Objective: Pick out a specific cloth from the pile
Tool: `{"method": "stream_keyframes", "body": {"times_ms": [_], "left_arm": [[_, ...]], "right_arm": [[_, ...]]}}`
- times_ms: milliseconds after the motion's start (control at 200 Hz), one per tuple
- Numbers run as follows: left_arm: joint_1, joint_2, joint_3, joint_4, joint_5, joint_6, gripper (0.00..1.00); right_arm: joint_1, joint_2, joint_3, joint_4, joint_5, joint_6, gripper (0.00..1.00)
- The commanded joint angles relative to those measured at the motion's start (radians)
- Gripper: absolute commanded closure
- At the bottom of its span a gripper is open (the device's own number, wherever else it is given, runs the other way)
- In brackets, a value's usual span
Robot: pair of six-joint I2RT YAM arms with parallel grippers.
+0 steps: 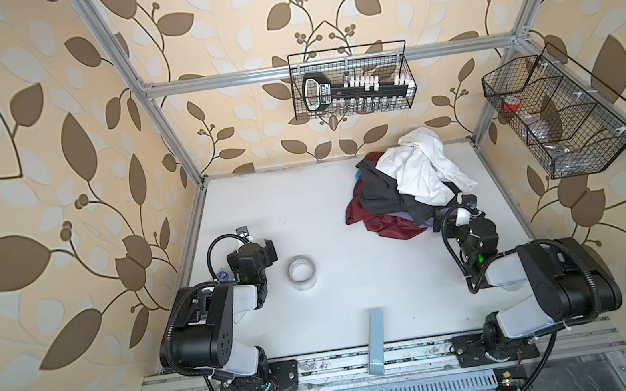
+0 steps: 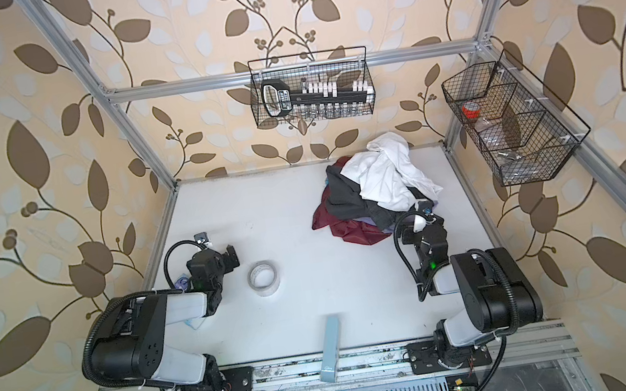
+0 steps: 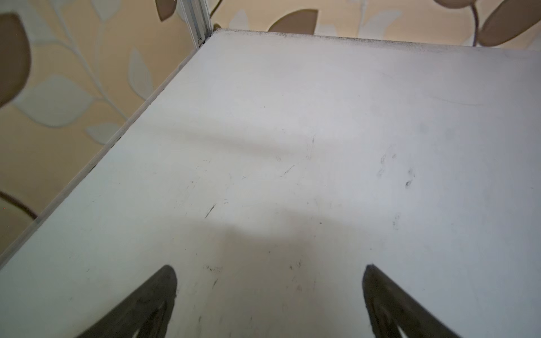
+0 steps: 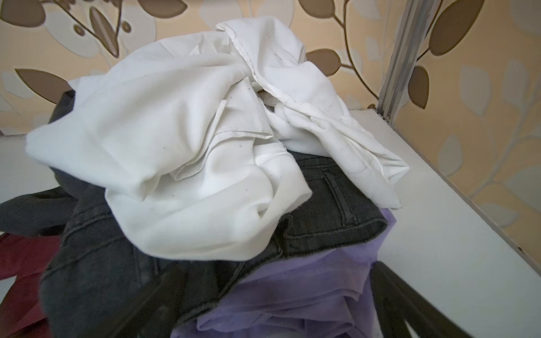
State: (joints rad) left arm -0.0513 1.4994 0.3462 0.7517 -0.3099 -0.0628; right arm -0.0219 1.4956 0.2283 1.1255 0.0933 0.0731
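Pile (image 4: 263,187): a heap of garments on the table (image 4: 445,240), filling most of the view.
White garment (image 4: 175,140): crumpled, on top, over the jeans.
Jeans (image 4: 330,216): dark grey, lying on the lilac garment.
Lilac garment (image 4: 298,295): lowest, nearest to the camera.
Cloth (image 4: 20,254): maroon, only a part shows, beside the jeans.
Right gripper (image 4: 276,266): fingers (image 4: 392,292) wide apart, blurred, gripping nothing, with the lilac garment between them.
Post (image 4: 401,58): metal, at the table corner.
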Motion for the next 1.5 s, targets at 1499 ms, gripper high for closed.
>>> {"method": "stream_keyframes", "body": {"times_ms": [1499], "left_arm": [[0.002,-0.556,0.069,-0.55,0.232,-0.087,0.01]], "right_arm": [[0.192,-0.216,0.541,-1.193,-0.068,0.026,0.07]]}}
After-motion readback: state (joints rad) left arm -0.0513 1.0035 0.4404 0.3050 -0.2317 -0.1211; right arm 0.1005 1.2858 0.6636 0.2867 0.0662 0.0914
